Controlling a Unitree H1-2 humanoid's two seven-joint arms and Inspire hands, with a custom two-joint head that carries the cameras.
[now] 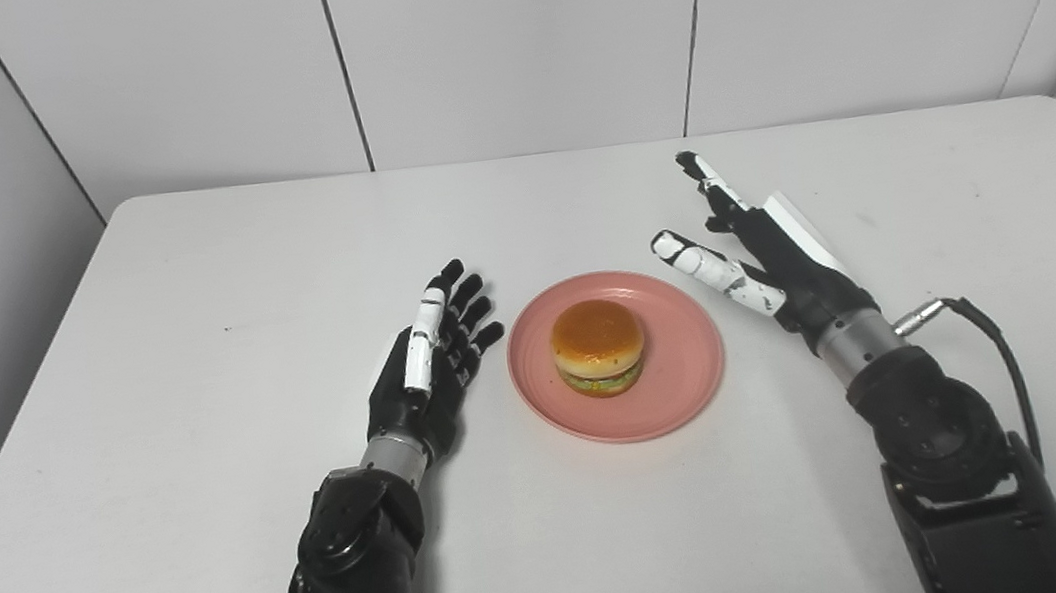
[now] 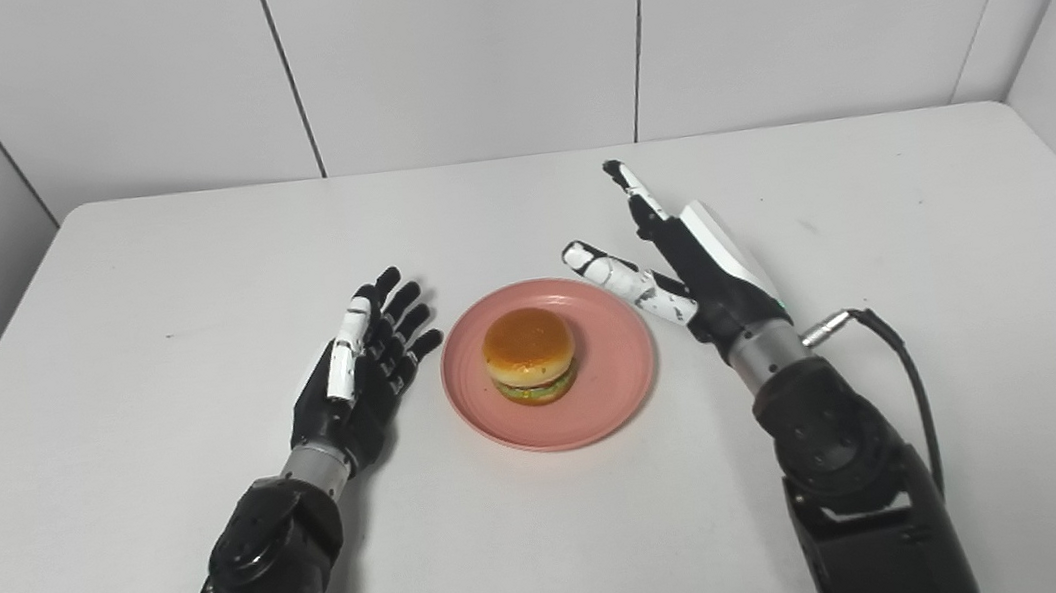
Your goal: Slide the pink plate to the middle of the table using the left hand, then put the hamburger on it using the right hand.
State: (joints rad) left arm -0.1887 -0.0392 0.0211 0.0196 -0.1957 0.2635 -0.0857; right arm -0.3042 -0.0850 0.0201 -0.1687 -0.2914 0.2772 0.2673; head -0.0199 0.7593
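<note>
Pink plate (image 1: 616,356) is sitting right between my two hands, about mid-tabletop (image 1: 187,308), and the hamburger (image 1: 598,346) is already on it, upright, roughly centred. So as far as I can tell both steps look done: plate where it should be, burger on the plate.

My left hand (image 1: 431,364) is just beside the plate's left rim, not touching it, fingers stretched out and a bit apart, holding nothing. My right hand (image 1: 755,254) is off the plate's right and far side, fingers spread wide and pointing away from me, thumb (image 1: 701,265) reaching over toward the rim but clear of the burger. Nothing gripped there either.

Honestly I'd call what's left just housekeeping, meaning pulling both arms back toward me. No sign the burger is tipping or hanging off the edge.
</note>
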